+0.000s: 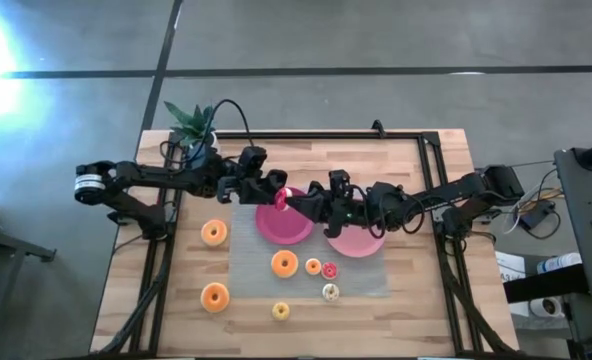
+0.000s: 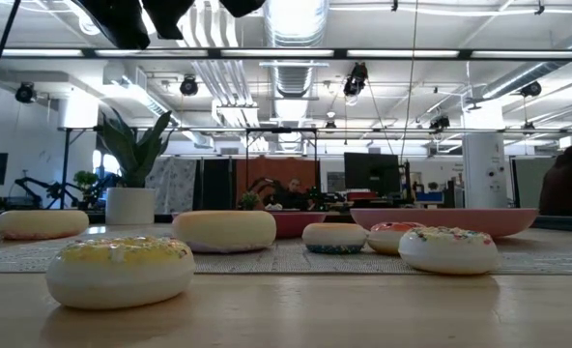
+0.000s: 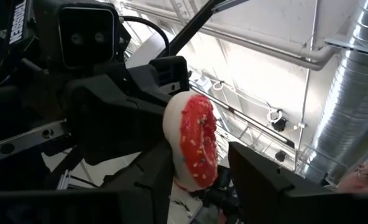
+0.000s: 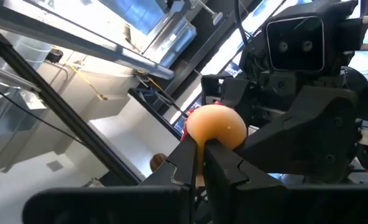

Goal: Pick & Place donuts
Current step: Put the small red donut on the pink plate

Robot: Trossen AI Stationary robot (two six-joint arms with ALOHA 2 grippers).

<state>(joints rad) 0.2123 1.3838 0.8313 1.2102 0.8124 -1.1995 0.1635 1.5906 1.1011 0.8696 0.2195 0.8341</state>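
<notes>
Both dark arms meet in mid-air above the middle of the wooden table (image 1: 416, 300), over the far edge of the left of the two large round pink plates (image 1: 296, 232). Between them hangs one small toy donut with red sprinkled icing on a pale body (image 3: 196, 146). The right gripper (image 4: 202, 163) is pinched tight on its rim, fingers nearly touching. The left gripper (image 3: 199, 180) straddles the same ring, its jaws set about as wide as the donut; whether they already press on it I cannot tell. It looks to me like a hand-over from one arm to the other.

As for progress, both plates appear bare in the overhead view; the right plate (image 1: 358, 246) is partly hidden by the arm, so I cannot be sure. Seven rings lie loose on the grey mat (image 1: 246, 250) and the wood around it: three larger orange ones (image 1: 284, 264), a small orange one (image 1: 313, 266), a small red one (image 1: 329, 269), a small cream one (image 1: 330, 292) and a small yellow one (image 1: 280, 311). By my reckoning the job is barely begun, with the first donut in the air and the rest to follow.
</notes>
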